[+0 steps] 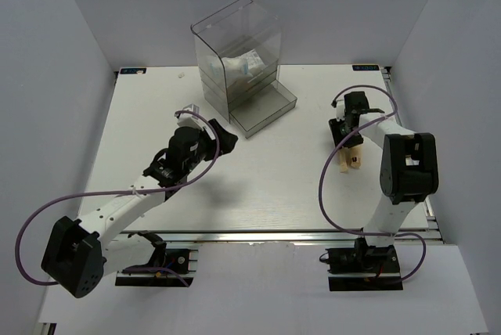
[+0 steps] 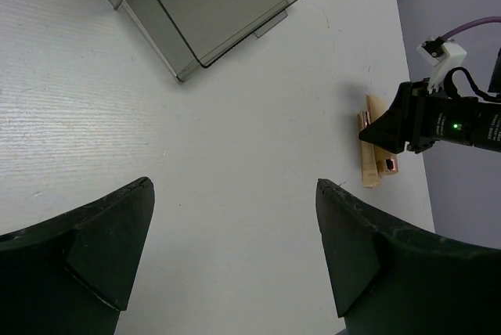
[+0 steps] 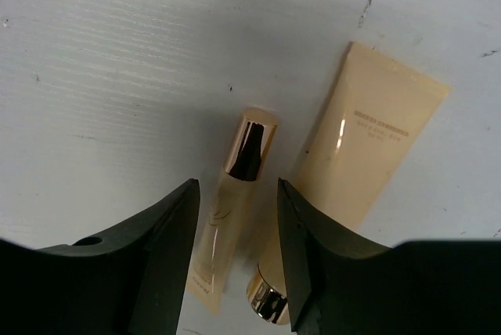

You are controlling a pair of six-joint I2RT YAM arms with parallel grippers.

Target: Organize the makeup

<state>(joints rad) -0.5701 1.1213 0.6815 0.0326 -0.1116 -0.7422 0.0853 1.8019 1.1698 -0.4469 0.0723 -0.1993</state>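
Observation:
A slim beige stick with a gold cap and a beige tube lie side by side on the white table at the right. They also show in the top view, the stick and the tube. My right gripper is open, low over them, with a finger on each side of the stick and not touching it. My left gripper is open and empty over bare table, left of centre. White sachets show through the clear box. The sponges are hidden.
A tall clear plastic drawer box stands at the back centre, its bottom drawer pulled out toward the front right. The same drawer shows in the left wrist view, as does the right gripper. White walls enclose the table.

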